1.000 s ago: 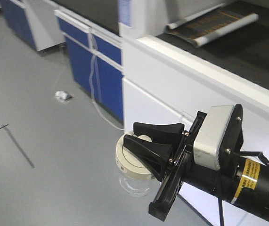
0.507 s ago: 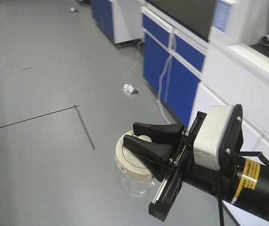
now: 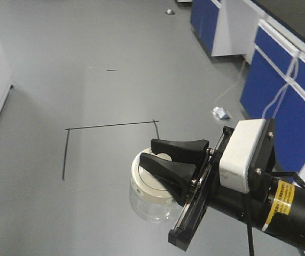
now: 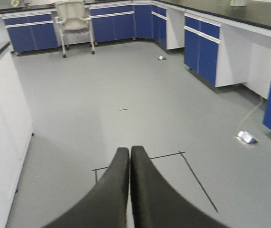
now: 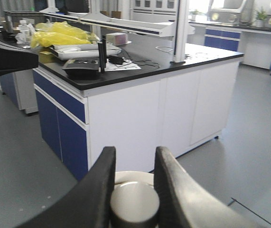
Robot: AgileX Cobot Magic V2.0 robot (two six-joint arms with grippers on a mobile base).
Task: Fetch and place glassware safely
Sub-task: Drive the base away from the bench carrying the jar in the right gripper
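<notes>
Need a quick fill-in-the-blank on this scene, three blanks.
1. Held in the right gripper, the jar hangs above the grey ____.
2. The left gripper is ____ and holds nothing.
3. The jar's lid is cream-white; the cabinet doors are ____.
Missing words: floor; shut; blue.

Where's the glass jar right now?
Front view, lower centre: the glass jar hangs over the grey floor, held by its lid in the right gripper. It sits just below the black floor lines in the image.
</notes>
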